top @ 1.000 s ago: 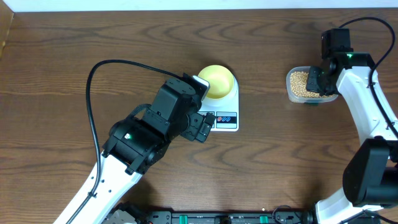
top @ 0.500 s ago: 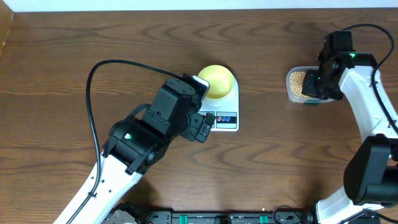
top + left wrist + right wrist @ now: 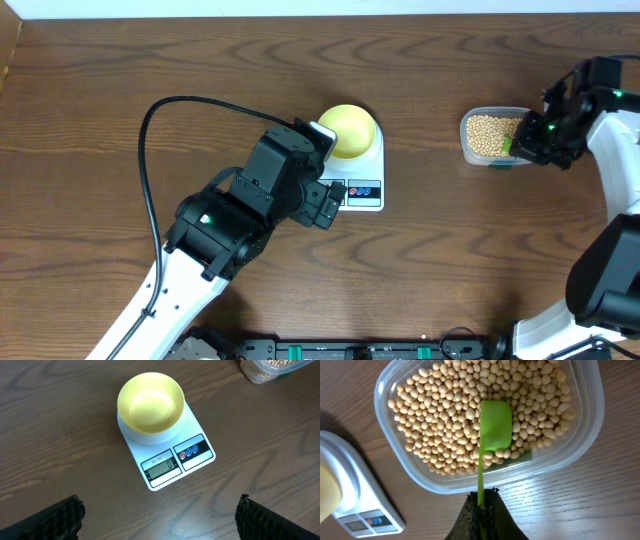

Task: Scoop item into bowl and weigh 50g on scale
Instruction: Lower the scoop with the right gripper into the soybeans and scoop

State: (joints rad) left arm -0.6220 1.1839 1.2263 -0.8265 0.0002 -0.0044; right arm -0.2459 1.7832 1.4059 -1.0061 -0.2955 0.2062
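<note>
Your right gripper (image 3: 482,510) pinches the green scoop (image 3: 496,425); load it with soybeans before heading nine o'clock to the yellow bowl (image 3: 150,402). Your left gripper (image 3: 160,516) gapes, empty.

Bare tabletop (image 3: 420,150) between scale (image 3: 366,172) and tub (image 3: 466,140), bowl (image 3: 350,128) open from above, left arm (image 3: 240,210) hanging over scale's left edge and the tabletop beside it, scoop (image 3: 495,425) reaching into tub, right arm (image 3: 610,150) blocking tub's right side.

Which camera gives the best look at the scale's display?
Left wrist: the scale's display faces it unobstructed. Overhead, the left end effector covers it. The right wrist catches much of the scale, but blurred, at the frame edge.
</note>
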